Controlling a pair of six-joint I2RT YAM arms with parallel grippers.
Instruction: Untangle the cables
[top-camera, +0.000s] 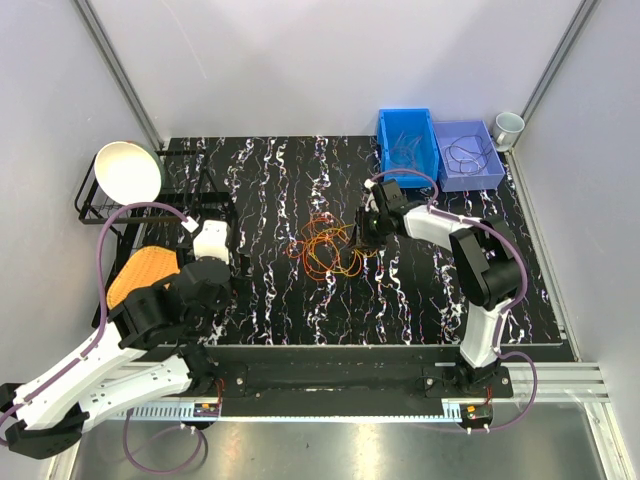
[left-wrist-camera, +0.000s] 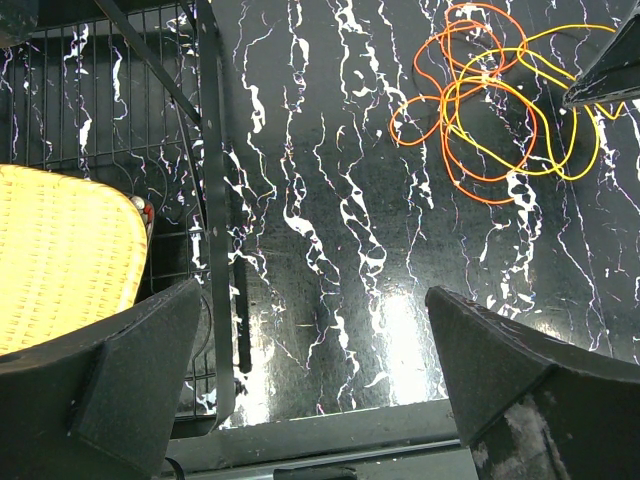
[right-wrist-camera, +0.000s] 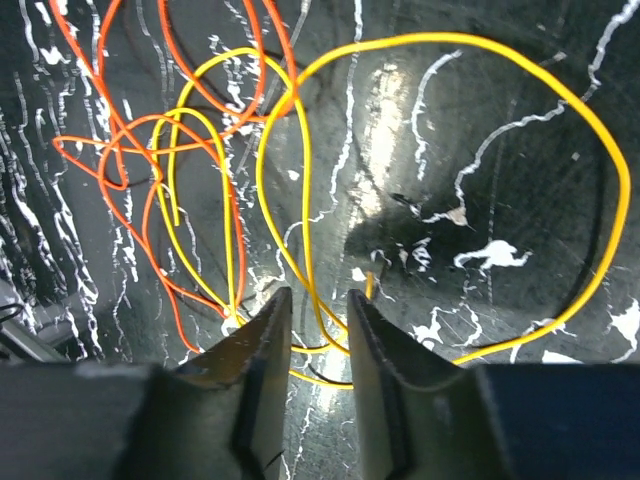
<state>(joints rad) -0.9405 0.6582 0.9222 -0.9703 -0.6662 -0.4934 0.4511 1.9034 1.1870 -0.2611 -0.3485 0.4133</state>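
Observation:
The cables are a tangle of thin orange and yellow wires (top-camera: 330, 250) lying on the black marbled table (top-camera: 280, 300) at its middle. It also shows at the upper right of the left wrist view (left-wrist-camera: 480, 100). My right gripper (top-camera: 358, 240) is down at the tangle's right edge. Its jaws (right-wrist-camera: 318, 295) stand a narrow gap apart, with yellow wire (right-wrist-camera: 450, 38) strands running between them, and orange wire (right-wrist-camera: 263, 50) lies to the left. My left gripper (top-camera: 205, 268) is wide open and empty (left-wrist-camera: 312, 290), well above the table, left of the tangle.
A blue bin (top-camera: 407, 140) and a lavender bin (top-camera: 468, 155) holding thin wires stand at the back right, with a white cup (top-camera: 508, 125) beside them. A black wire rack (top-camera: 95, 205) with a white bowl (top-camera: 128, 170) and a yellow-orange pad (left-wrist-camera: 60, 250) stands at the left.

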